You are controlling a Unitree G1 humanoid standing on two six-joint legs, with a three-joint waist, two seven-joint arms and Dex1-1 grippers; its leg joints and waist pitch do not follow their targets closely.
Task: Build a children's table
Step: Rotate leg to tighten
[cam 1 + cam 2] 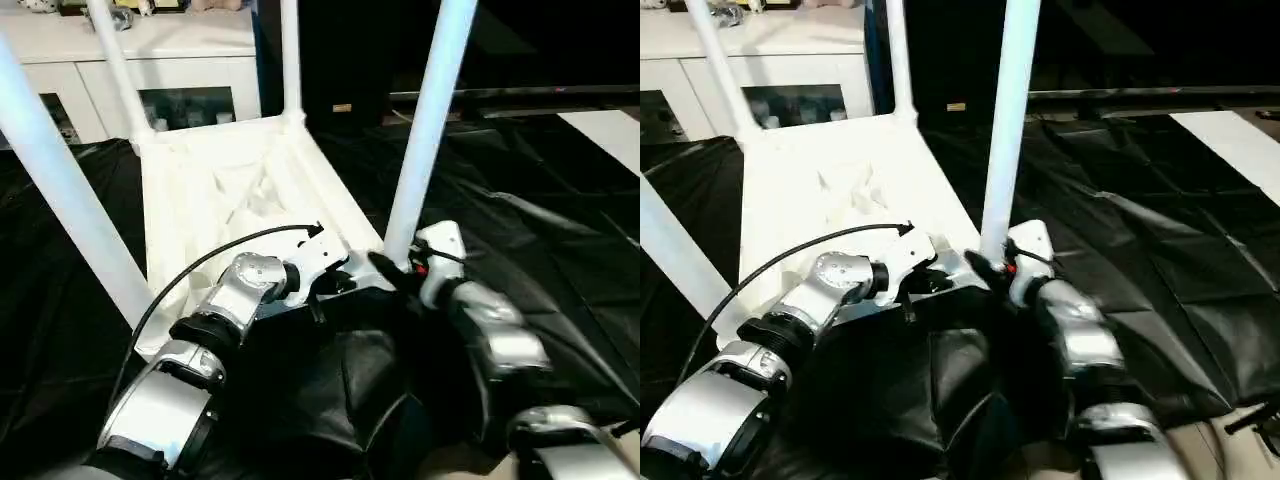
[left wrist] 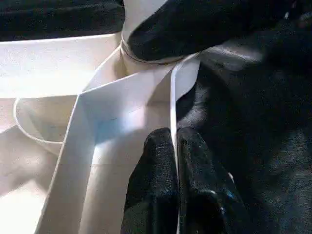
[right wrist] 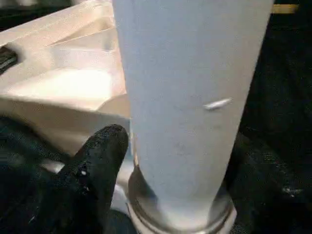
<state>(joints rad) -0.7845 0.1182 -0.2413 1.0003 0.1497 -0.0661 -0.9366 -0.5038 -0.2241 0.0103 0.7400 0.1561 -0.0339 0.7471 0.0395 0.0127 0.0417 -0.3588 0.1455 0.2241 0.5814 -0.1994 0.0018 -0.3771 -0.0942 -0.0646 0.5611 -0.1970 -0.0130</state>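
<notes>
The children's table lies upside down on a black cloth, its white ribbed tabletop [image 1: 200, 190] facing up. Four white legs stand in the corner sockets: near right leg [image 1: 430, 120], near left leg [image 1: 60, 180] and two far legs [image 1: 290, 60]. My left gripper [image 2: 174, 146] is shut on the tabletop's thin rim wall [image 2: 183, 78], close to the near right corner. My right gripper [image 3: 180, 161] straddles the base of the near right leg [image 3: 190, 97] just above its socket. One black finger [image 3: 97, 165] stands beside the leg with a sliver of gap, so the gripper is open.
Black cloth [image 1: 520, 200] covers the floor around the table. A white cabinet with glass doors [image 1: 150, 60] stands behind the far legs. A dark low shelf [image 1: 500, 95] runs along the back right, with a white panel [image 1: 610, 125] lying at the far right.
</notes>
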